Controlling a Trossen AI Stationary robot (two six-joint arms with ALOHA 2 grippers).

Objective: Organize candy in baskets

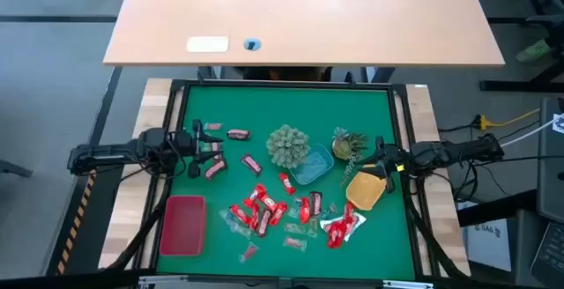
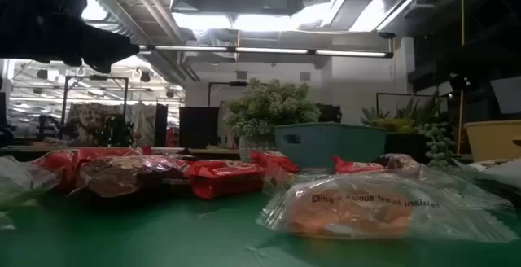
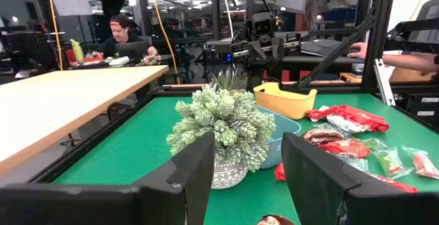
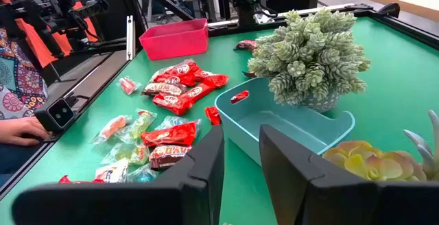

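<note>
High view: candy (image 1: pixel 264 211) btwn both tools, untouched.

**Counter layout, item by item**

Counter (image 1: pixel 370 104): carrying all items, both arms reaching in from its sides.
Left gripper (image 1: pixel 196 139): sitting at the left edge, beside a few candies (image 1: pixel 238 134).
Right gripper (image 1: pixel 381 159): sitting at the right edge, just above the rounded basket (image 1: pixel 365 190).
Rectangular basket (image 1: pixel 183 226): lying at the front left, apart from the rest.
Bushy plant ornament (image 1: pixel 288 145): standing mid-counter, touching the translucent basket (image 1: pixel 313 166) on its right.
Translucent basket: lying empty.
Spiky plant ornament (image 1: pixel 348 142): standing right of that basket, behind the rounded basket.
Main candy pile (image 1: pixel 264 211): spreading across the front centre, between the rectangular and rounded baskets.
</note>
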